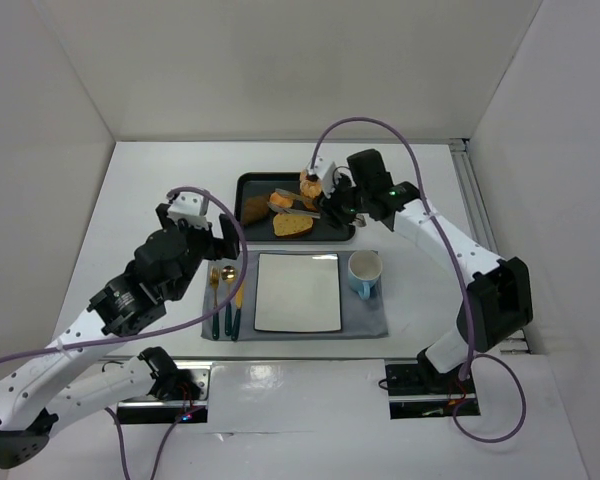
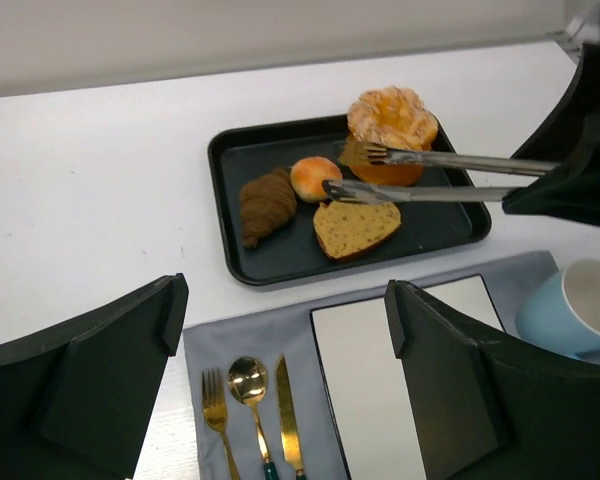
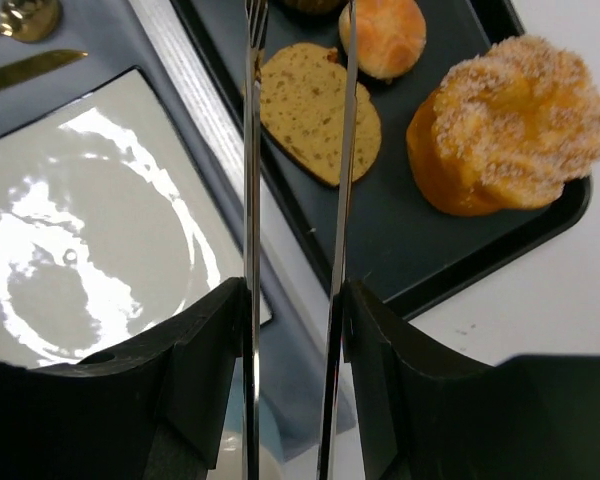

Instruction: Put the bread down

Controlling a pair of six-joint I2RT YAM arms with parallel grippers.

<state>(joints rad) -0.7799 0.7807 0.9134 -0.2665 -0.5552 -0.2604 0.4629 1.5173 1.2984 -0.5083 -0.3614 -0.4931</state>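
The bread, a dark brown croissant point(image 1: 257, 208), lies at the left end of the black tray point(image 1: 248, 183); in the left wrist view it point(image 2: 267, 204) lies beside a small round bun point(image 2: 315, 178). My right gripper point(image 1: 340, 200) is shut on metal tongs point(image 1: 298, 208) whose open tips hover over the bun and a toast slice point(image 2: 355, 228), right of the croissant and not touching it. In the right wrist view the gripper point(image 3: 292, 300) clamps the tongs point(image 3: 250, 150); the croissant is cut off at the top edge. My left gripper point(image 1: 212, 240) is open and empty, above the cutlery point(image 2: 285, 310).
A large sugared orange pastry point(image 2: 392, 120) sits at the tray's back right. A white square plate point(image 1: 298, 292) lies on a grey mat, with a gold fork, spoon and knife point(image 1: 225, 295) to its left and a blue cup point(image 1: 365, 272) to its right.
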